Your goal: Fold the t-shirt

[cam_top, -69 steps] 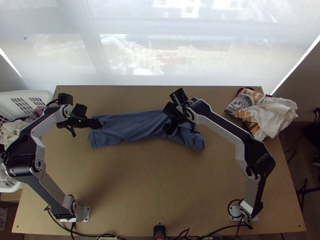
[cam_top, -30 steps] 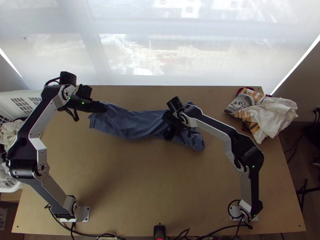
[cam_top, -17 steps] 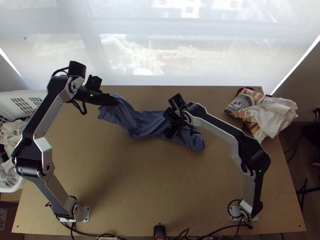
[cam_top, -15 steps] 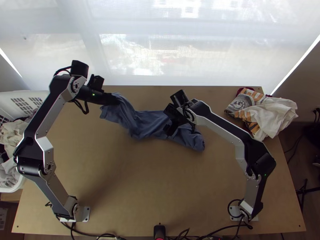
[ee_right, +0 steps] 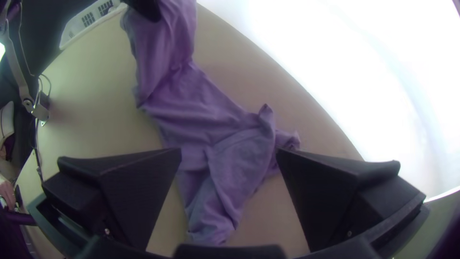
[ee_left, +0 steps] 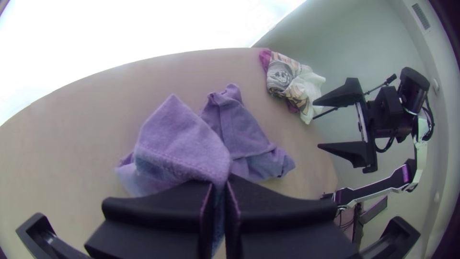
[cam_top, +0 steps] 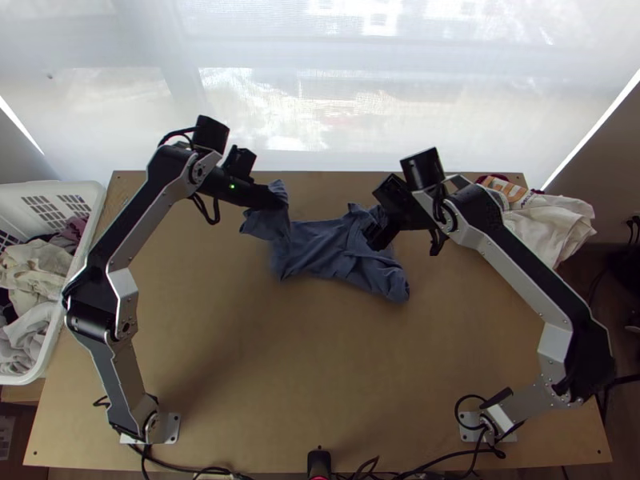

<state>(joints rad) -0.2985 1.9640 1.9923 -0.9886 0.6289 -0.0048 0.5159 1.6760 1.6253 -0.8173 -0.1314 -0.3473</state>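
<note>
In the top view my left gripper [cam_top: 276,200] holds up the left end of the blue t-shirt [cam_top: 320,250], whose rest lies bunched on the table's far middle. The left wrist view has the left gripper [ee_left: 219,192] shut on the cloth, a flap of the t-shirt [ee_left: 179,134] rising in front of the fingers. The right gripper [cam_top: 374,240] is over the t-shirt's right part. Seen from its own wrist, the right gripper [ee_right: 229,153] stands open, with the creased t-shirt [ee_right: 206,124] beneath and beyond its fingers and nothing held.
A white basket [cam_top: 88,232] of clothes stands at the table's left edge. A white and orange cloth [cam_top: 552,220] lies at the far right corner, partly behind the right arm. Bare wood [cam_top: 304,360] spreads across the near half of the table [cam_top: 240,416].
My left gripper has moved right, drawing the t-shirt's left end up and toward the middle. The right gripper has shifted right, off its earlier place on the cloth.
</note>
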